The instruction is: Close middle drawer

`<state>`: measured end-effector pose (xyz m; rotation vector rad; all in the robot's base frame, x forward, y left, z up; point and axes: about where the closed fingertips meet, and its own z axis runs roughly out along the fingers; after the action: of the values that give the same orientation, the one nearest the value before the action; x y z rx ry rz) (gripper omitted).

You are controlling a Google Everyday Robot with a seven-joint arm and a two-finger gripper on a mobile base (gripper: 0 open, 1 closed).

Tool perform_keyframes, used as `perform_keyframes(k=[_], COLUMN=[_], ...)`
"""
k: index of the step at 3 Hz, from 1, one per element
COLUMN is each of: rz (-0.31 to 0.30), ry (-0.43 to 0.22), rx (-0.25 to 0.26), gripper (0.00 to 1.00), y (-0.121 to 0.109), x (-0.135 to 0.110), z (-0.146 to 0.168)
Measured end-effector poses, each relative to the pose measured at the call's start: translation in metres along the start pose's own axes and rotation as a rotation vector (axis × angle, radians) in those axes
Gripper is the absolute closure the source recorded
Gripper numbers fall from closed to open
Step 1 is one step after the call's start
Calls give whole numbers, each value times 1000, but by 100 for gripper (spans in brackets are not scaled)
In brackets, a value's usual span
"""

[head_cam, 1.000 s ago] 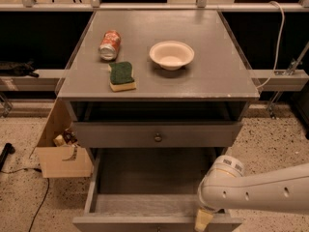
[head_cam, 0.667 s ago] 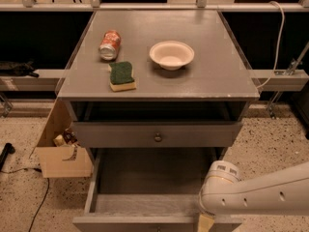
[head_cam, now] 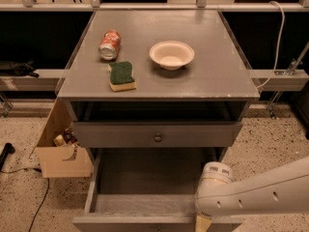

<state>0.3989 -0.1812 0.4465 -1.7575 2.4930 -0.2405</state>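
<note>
Hanging low and mostly hidden, the jaws are spread fully apart; the open middle drawer (head_cam: pixel 135 222) extends left of and behind them.

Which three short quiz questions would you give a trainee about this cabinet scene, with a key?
1. True or false: the middle drawer is pulled far out.
2. What else lies on the cabinet top with the green sponge? A) a can and a bowl B) a cup C) a knife
3. Fill in: the gripper is at the open drawer's ____ panel, right of centre.
Key: 1 true; 2 A; 3 front.
</note>
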Motion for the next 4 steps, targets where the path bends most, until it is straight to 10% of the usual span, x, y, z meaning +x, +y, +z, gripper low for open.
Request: perform_keyframes(k=[2,4], rz=[-16,-16], ry=[36,36], rx=[-14,-14], gripper=[0,43], y=[4,4], x=[-6,-6], z=[31,31])
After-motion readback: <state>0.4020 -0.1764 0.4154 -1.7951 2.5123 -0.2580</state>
